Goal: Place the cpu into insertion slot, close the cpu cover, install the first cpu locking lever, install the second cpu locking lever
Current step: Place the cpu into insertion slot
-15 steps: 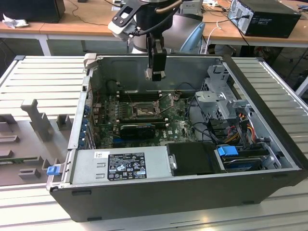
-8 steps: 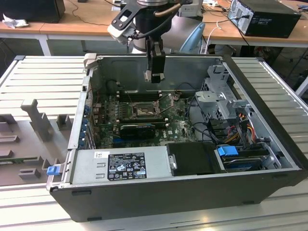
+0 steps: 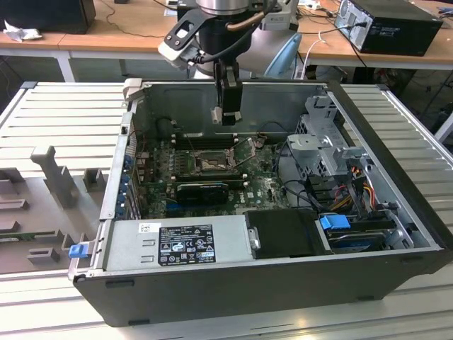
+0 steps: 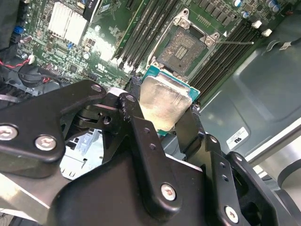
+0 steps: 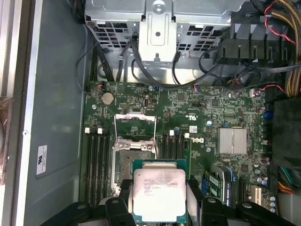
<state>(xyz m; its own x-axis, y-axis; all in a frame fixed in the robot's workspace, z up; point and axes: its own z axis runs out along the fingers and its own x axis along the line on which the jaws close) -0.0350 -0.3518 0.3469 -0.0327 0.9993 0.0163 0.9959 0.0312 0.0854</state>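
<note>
Cpu (image 5: pixel 159 194) with printed top, clamped in hand (image 3: pixel 227 117), over uncovered insertion slot (image 4: pixel 183 47), white case label (image 5: pixel 41 160)

exterior view high, looking down into case (image 3: pixel 248 290); both wrist views close, sharing insertion slot (image 5: pixel 123 162) (image 4: pixel 186 47).

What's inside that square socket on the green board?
Nothing: the insertion slot shows its bare dark contact bed. The cpu, clamped in the gripper, covers one edge of it in the first wrist view.
</note>
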